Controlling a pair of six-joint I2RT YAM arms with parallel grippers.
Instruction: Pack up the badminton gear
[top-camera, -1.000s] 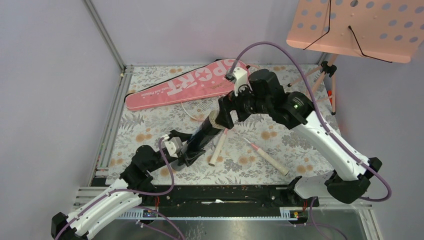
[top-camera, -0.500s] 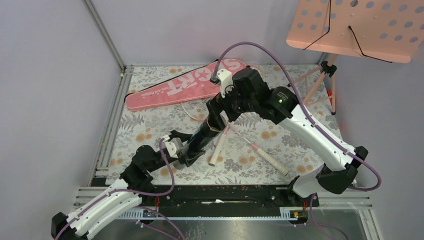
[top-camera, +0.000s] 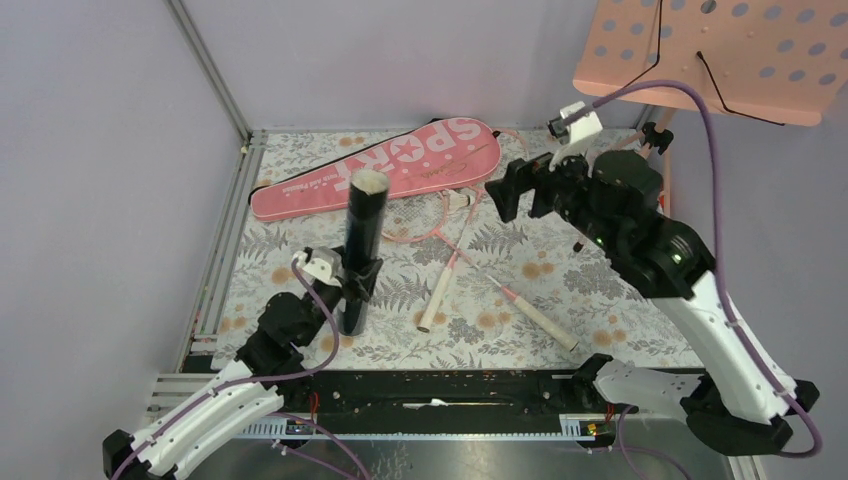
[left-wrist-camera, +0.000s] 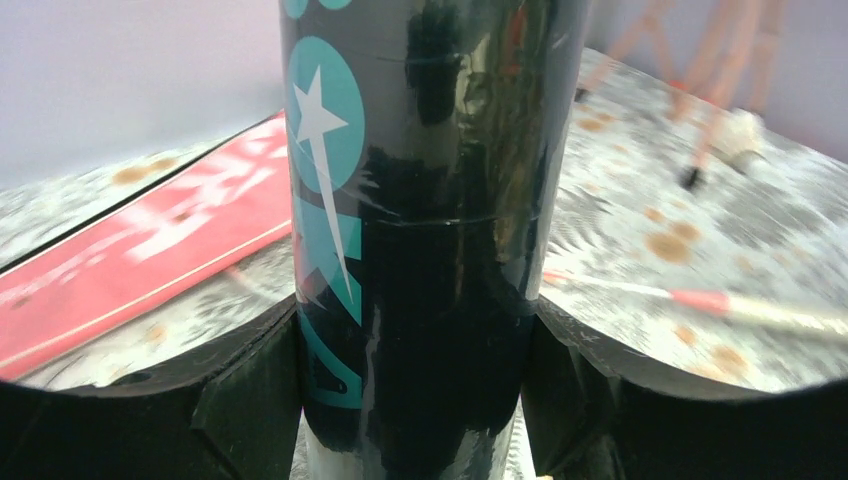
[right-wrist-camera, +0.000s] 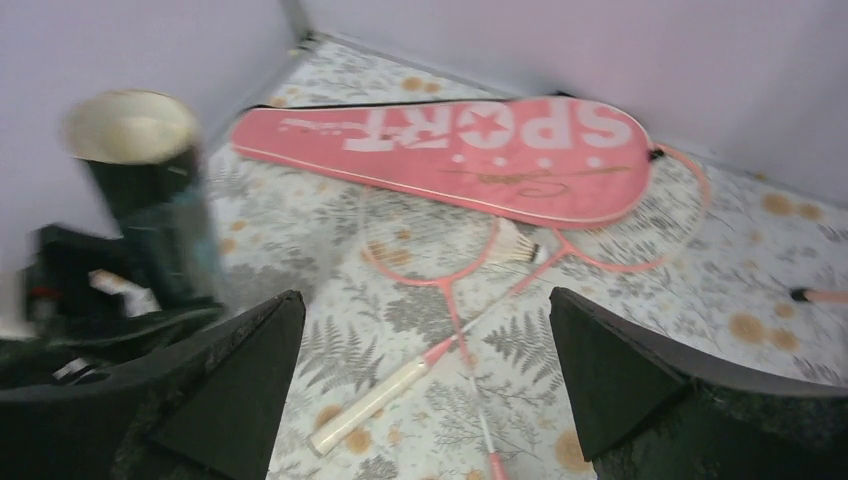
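The black tube (top-camera: 360, 245) with teal markings stands upright on the cloth, and its open top shows white feathers. My left gripper (top-camera: 352, 290) is shut on the tube's (left-wrist-camera: 420, 250) lower part, one finger on each side. My right gripper (top-camera: 507, 196) hangs open and empty above the mat, right of the tube (right-wrist-camera: 160, 215). Two pink rackets lie crossed below it, their pale handles (top-camera: 437, 297) (top-camera: 545, 322) toward me. A white shuttlecock (right-wrist-camera: 515, 245) rests on a racket head. The pink SPORT bag (top-camera: 390, 163) lies along the back.
A pink perforated music stand (top-camera: 715, 55) overhangs the back right corner, and its tripod legs (top-camera: 640, 160) are close behind my right arm. Metal frame rails (top-camera: 225, 230) edge the floral cloth on the left. Walls close in at the left and back.
The tube went from being held slanted to standing upright in my left gripper. My right gripper pulled away from the tube's mouth, rising to the back right.
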